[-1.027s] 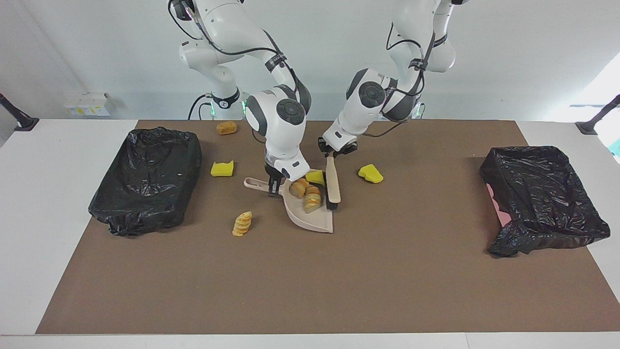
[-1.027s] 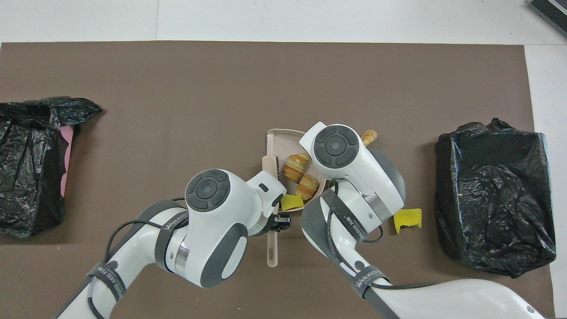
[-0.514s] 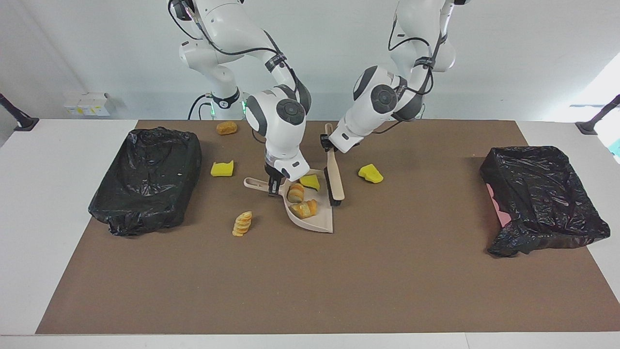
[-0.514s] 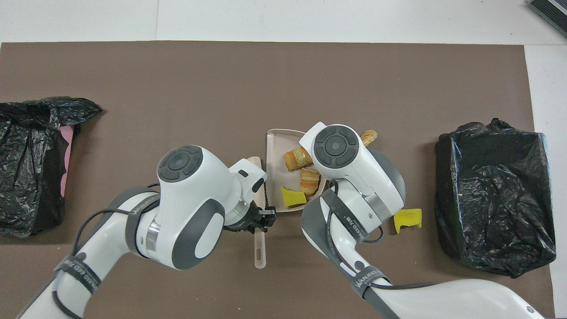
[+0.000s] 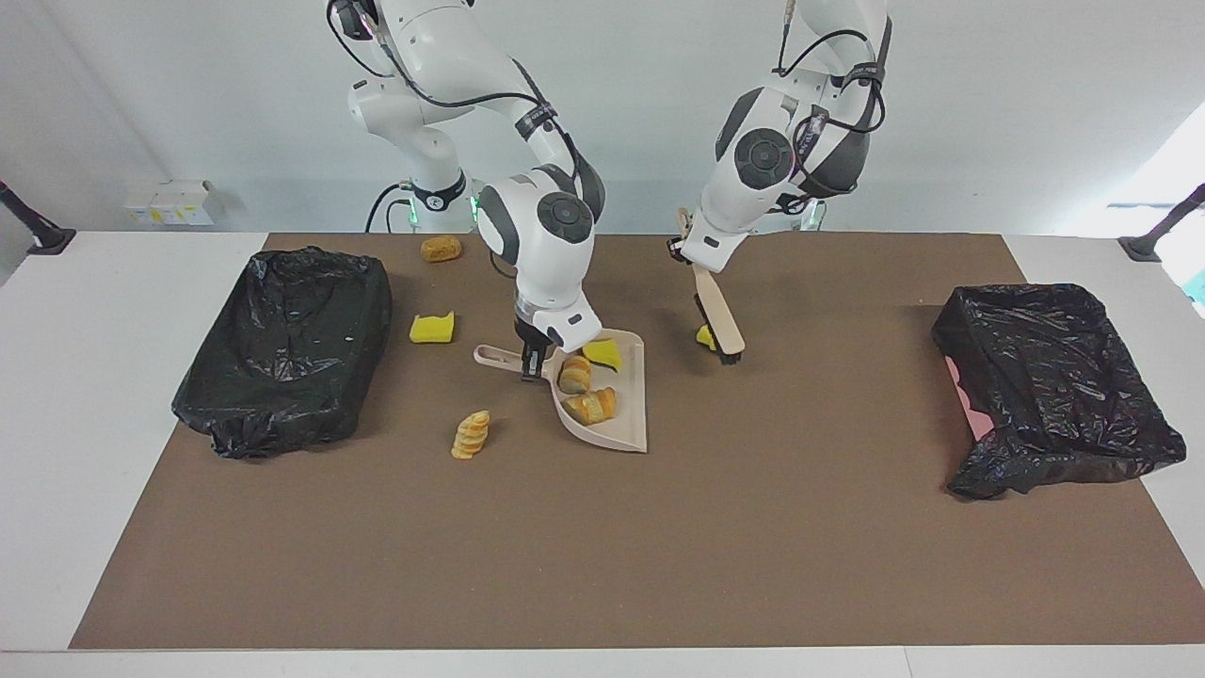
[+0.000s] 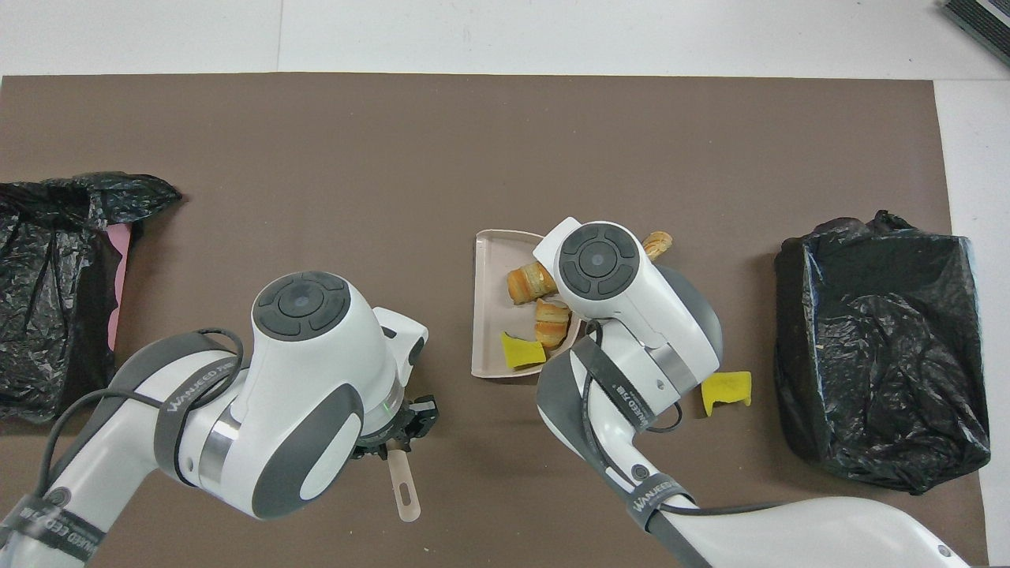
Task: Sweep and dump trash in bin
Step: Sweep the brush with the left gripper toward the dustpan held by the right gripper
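My right gripper (image 5: 533, 359) is shut on the handle of the beige dustpan (image 5: 623, 421), which rests on the mat. In the pan lie a yellow sponge wedge (image 5: 602, 353) and two bread pieces (image 5: 590, 405). My left gripper (image 5: 688, 249) is shut on the handle of the brush (image 5: 718, 318). The brush hangs tilted, bristles in the air above another yellow sponge (image 5: 703, 336) toward the left arm's end. Loose trash: a sponge (image 5: 433, 328), sliced bread (image 5: 471, 434) and a roll (image 5: 441, 249). In the overhead view the dustpan (image 6: 489, 268) shows, and my left arm hides the brush head.
A black-bagged bin (image 5: 282, 348) stands at the right arm's end of the brown mat. A second bagged bin (image 5: 1054, 386) stands at the left arm's end. White table (image 5: 56, 452) borders the mat on both ends.
My left arm lifted the brush off the dustpan's mouth and carried it toward its own end, above the lone sponge. The pieces settled deeper in the pan. The right arm held still.
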Motion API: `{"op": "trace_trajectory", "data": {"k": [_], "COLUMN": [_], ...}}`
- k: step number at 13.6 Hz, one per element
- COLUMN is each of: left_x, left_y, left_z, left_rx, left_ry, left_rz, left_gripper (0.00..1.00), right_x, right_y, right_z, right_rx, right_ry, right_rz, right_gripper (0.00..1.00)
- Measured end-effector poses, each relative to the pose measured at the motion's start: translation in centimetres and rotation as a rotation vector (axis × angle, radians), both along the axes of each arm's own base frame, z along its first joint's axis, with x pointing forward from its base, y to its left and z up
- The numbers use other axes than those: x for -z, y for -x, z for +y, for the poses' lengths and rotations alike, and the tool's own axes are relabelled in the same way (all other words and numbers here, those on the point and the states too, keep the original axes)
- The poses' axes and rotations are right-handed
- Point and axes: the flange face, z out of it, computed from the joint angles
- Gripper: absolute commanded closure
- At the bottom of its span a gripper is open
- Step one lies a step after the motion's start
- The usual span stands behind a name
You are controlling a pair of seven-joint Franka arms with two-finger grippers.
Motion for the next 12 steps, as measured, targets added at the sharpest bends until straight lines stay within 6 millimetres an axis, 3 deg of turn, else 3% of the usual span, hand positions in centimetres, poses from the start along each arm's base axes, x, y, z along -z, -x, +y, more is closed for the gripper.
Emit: {"op": "trace_trajectory", "data": {"k": [4,8,10,12], "left_x": [1.5,4.6,6.1,7.6], "left_y": [2.5,4.6,4.6,4.2], "left_z": [1.7,3.2,2.2,-0.2], "left_rx": [-0.183,-0.235,-0.237,-0.221], "left_ry": [-0.143,-0.143,-0.106,-0.062], "left_rz": [0.015,-0.034,-0.078,-0.121], "left_gripper": [1.0,1.0,1.0,1.0], "right_x": [0.0,0.0,0.0,0.0], "right_y": [0.0,0.0,0.0,0.0], "right_z": [0.0,0.0,0.0,0.0], "right_rx": [0.0,0.003,0.003,0.003], "right_ry": [0.0,0.0,0.0,0.0], "right_rz": [0.0,0.0,0.0,0.0], "right_gripper": [1.0,1.0,1.0,1.0]}}
